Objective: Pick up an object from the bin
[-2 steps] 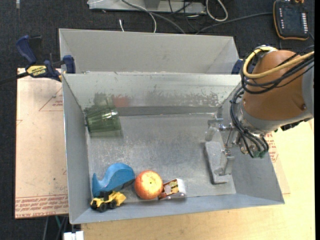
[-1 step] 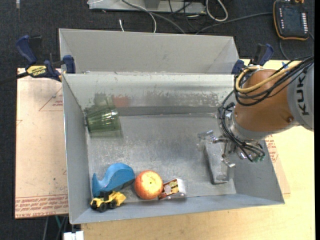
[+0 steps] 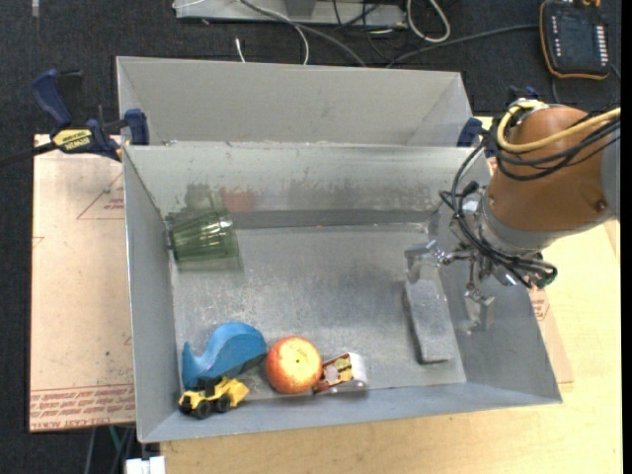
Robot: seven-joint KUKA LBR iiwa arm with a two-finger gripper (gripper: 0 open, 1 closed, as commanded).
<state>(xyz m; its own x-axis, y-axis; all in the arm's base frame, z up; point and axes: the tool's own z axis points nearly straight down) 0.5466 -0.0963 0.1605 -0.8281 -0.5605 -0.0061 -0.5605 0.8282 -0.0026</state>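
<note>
- The gripper [image 3: 449, 284] hung low at the right side of the bin [image 3: 148, 284], its fingers apart with nothing between them.
- A flat grey bar [image 3: 427, 322] lay on the bin floor just beside it, the nearest thing to pick.
- A good grasp, I judged, needed the fingers set across the bar's narrow width before going down.
- The right wall stood near, so a careless descent could scrape it.
- The apple [image 3: 293, 365], the blue toy [image 3: 222, 349] and the green cup [image 3: 202, 240] lay well apart, to the left.
</note>
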